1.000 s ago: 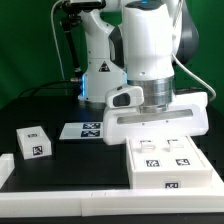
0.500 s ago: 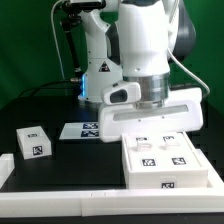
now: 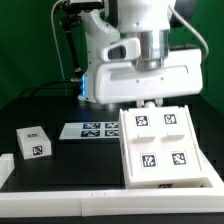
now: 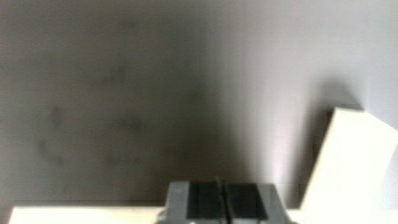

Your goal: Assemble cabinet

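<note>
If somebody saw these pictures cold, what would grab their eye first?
The big white robot arm fills the upper middle of the exterior view, its claw holding up the far edge of the cabinet, a large white box with four marker tags on top, at that view's right. A small tagged white block sits alone at the exterior view's left on the black table.

the black tabletop (image 3: 70,170) carries a small white block (image 3: 33,142) with marker tags towards the exterior view's left, well apart from the cabinet (image 3: 160,141), the large white box whose four tagged square compartments face up at the exterior view's right. between them and further back the marker board (image 3: 95,129) lies flat, its end just beside the cabinet's corner. a white strip (image 3: 60,204) runs along the near edge; the cabinet's far side is lifted off the tabletop.
</note>
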### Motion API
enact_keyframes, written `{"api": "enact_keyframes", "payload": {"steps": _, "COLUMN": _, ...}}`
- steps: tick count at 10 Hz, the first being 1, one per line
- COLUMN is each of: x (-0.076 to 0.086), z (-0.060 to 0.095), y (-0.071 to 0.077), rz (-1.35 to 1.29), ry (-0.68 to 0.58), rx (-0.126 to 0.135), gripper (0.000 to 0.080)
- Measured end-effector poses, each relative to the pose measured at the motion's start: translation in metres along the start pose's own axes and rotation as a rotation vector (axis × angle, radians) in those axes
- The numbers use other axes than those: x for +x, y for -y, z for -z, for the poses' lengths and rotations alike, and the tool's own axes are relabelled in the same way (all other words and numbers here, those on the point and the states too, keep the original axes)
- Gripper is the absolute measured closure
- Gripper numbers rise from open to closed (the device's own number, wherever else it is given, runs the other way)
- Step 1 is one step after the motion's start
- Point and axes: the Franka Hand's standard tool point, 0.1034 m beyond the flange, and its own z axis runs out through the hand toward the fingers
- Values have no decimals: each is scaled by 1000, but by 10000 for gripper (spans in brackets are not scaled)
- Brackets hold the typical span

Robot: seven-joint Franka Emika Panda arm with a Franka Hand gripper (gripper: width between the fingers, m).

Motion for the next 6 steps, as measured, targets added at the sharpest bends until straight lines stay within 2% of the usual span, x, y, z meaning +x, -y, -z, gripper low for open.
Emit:
{"api": "enact_keyframes", "payload": {"steps": 3, "x": 19, "z": 24, "y": 1, "rz": 9, "ry": -3, "rx": -5, "gripper": 797}}
{"api": "enact_keyframes", "payload": {"steps": 6, "x": 18, "z": 22, "y": 1, "rz": 9, "ry": -6, "rx": -5, "gripper": 797}}
